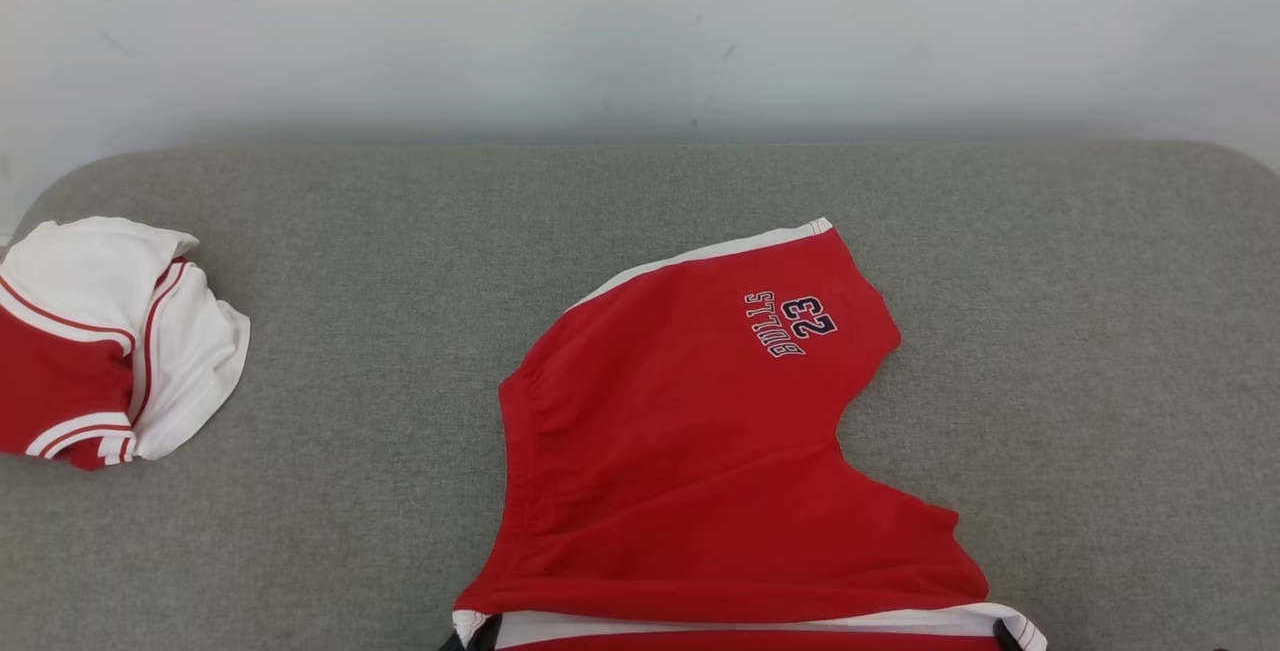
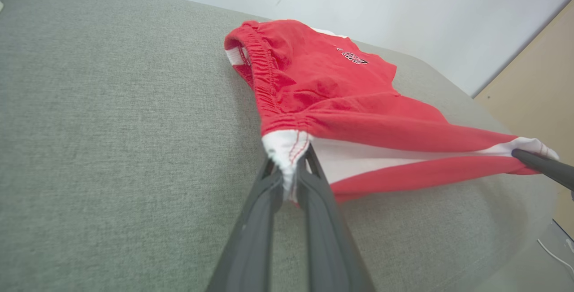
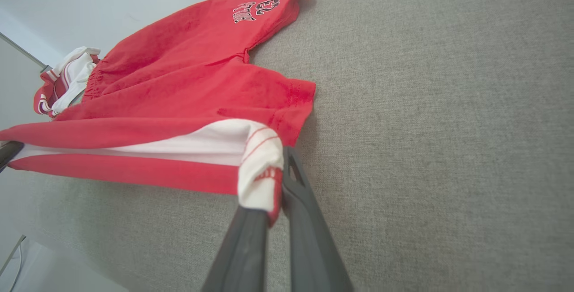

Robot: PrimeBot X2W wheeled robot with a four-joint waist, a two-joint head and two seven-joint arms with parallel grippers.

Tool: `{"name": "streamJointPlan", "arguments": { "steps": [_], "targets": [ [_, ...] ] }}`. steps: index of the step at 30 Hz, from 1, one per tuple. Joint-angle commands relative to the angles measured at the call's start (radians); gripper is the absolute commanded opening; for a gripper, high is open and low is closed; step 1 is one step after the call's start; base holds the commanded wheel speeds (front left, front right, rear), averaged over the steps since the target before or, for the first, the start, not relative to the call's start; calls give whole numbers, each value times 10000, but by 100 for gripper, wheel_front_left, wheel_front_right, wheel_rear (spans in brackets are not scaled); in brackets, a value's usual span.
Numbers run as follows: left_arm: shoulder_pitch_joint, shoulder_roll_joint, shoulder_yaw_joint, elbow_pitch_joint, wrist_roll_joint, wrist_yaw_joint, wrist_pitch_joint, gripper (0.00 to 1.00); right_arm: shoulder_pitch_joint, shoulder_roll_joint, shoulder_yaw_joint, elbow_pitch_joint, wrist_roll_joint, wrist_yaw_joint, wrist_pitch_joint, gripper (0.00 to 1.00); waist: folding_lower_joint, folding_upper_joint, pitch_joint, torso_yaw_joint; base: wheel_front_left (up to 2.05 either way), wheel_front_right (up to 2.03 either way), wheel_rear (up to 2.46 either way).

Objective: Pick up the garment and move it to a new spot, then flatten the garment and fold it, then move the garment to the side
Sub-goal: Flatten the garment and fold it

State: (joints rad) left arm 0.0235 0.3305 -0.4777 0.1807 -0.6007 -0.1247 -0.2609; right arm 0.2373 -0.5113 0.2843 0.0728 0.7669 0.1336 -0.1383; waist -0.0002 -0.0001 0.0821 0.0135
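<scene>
The garment (image 1: pixel 700 451) is a pair of red shorts with white side stripes and a "BULLS 23" print, lying mostly flat on the grey cushion (image 1: pixel 300 531). Its near edge is lifted and stretched between both grippers. My left gripper (image 2: pixel 287 166) is shut on the white-striped waistband corner, and its tips peek in at the head view's bottom edge (image 1: pixel 470 639). My right gripper (image 3: pixel 273 180) is shut on the white-striped leg-hem corner, its tips at the head view's bottom edge (image 1: pixel 1005 637). The shorts (image 2: pixel 341 90) sag slightly between the two grips, and the far leg (image 3: pixel 264 9) rests on the cushion.
A second red-and-white garment (image 1: pixel 110 341) lies crumpled at the cushion's far left edge. A pale wall (image 1: pixel 640 31) runs behind the cushion. Bare cushion lies to the right of the shorts and between the two garments. A cable (image 2: pixel 556 256) lies on the floor past the near edge.
</scene>
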Motion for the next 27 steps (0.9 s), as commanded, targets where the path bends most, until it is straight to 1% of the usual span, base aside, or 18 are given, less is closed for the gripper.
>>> {"name": "streamJointPlan", "arguments": {
  "steps": [1,5,11,17,21,22,27],
  "targets": [
    [156,-30,235,29,157,9,-50,0,120,-19,-209,-12,-10,-54,49,0,2,1,24,-37,0,0,0],
    [99,-399,121,-107,380,-38,-49,0,-144,88,-262,-286,118,-49,249,0,2,1,-26,-72,0,0,0],
    [-441,-550,69,-422,378,-39,-49,0,-972,-326,-534,-489,547,-48,563,0,2,1,-11,-33,0,0,0],
    [-1449,-421,121,-388,39,-37,-49,0,-2381,-884,-462,-395,1256,-48,1253,0,2,1,379,111,0,0,0],
    [-2347,-329,25,-184,-375,-37,-49,0,-3573,-1157,-229,-186,1652,-48,1711,0,2,1,776,259,0,0,0],
    [-2347,-329,25,-184,-375,-37,-49,0,-3573,-1157,-229,-186,1652,-48,1711,0,2,1,776,259,0,0,0],
    [-3674,-95,-393,365,-919,-36,-49,0,-5242,-1468,128,501,2139,-49,2260,0,2,1,1414,497,0,0,0]
  ]
}}
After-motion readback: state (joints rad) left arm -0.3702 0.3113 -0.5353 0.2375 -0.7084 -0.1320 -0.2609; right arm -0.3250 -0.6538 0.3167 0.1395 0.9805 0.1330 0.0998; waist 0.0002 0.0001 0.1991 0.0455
